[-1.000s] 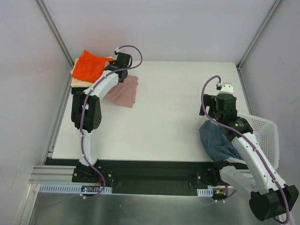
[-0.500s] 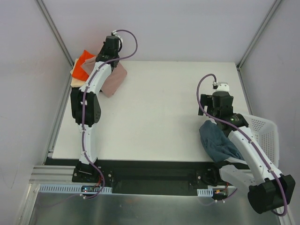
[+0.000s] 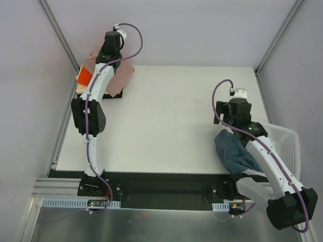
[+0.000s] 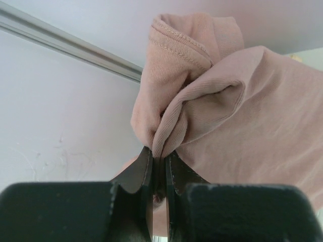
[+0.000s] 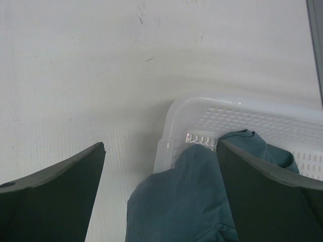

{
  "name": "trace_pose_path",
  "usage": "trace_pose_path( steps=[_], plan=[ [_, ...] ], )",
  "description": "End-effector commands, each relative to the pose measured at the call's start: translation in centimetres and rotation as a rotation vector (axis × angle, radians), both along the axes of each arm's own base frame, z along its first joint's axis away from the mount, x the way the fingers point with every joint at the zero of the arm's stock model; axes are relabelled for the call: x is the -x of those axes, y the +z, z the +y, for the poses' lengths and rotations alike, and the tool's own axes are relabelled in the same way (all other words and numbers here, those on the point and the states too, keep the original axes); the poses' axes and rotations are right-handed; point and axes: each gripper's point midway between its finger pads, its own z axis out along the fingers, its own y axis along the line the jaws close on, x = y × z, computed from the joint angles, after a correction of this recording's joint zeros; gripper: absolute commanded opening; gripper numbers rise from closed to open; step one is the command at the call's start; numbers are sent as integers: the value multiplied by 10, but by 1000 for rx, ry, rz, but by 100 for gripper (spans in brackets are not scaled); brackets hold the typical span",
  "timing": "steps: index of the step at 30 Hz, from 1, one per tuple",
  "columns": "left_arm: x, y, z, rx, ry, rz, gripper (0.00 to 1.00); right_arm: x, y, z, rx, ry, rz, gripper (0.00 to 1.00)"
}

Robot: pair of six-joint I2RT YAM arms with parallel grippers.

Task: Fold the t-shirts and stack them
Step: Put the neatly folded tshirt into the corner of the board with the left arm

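At four o'clock on the counter (image 3: 176, 116), nearest our bases, the slate blue t-shirt (image 3: 233, 153) lies crumpled, half over the corner of the white mesh basket (image 3: 285, 143) and half on the counter. Our right tool (image 5: 160, 145) hangs just above it, jaws released wide and holding nothing. Farther off, at eleven o'clock, our left tool (image 4: 159, 154) is clenched on a pinched fold of the dusty pink t-shirt (image 4: 242, 116). That shirt is raised over the far left corner, where an orange t-shirt (image 3: 84, 76) shows beneath it.

We judge both tees light, soft and limp. They will sag and bunch from any single pinch, and will keep a fold only when laid flat. The blue one wants a hold at a hem or shoulder seam, not mid-heap, so that it opens as it lifts.

Our top view places each shirt and shows the orange corner, but not how either set of jaws stands. Our left wrist view shows the grip, with ribbed cloth bunched between the fingers, but nothing of the pile. Our right wrist view shows the spread jaws, the basket's corner and the blue cloth draped over it.
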Motion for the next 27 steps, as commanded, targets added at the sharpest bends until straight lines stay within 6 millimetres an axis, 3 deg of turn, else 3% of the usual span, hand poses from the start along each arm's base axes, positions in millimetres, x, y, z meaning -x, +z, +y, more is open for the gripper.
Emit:
trace_pose_path(
  steps=[1,5,11,23,27],
  plan=[
    [15,100,23,22,40,-243,0,-6,11,-1,-12,-10,-42,97],
    [16,107,38,50,56,-278,0,-7,8,0,-12,-9,-31,97],
    [8,91,63,105,85,-282,0,-11,6,1,-6,-13,-14,97],
    [-13,70,59,155,83,-321,0,-13,3,-4,20,-40,12,97],
    [-15,48,78,142,162,-313,0,-16,1,-3,25,-42,21,97]
  ],
)
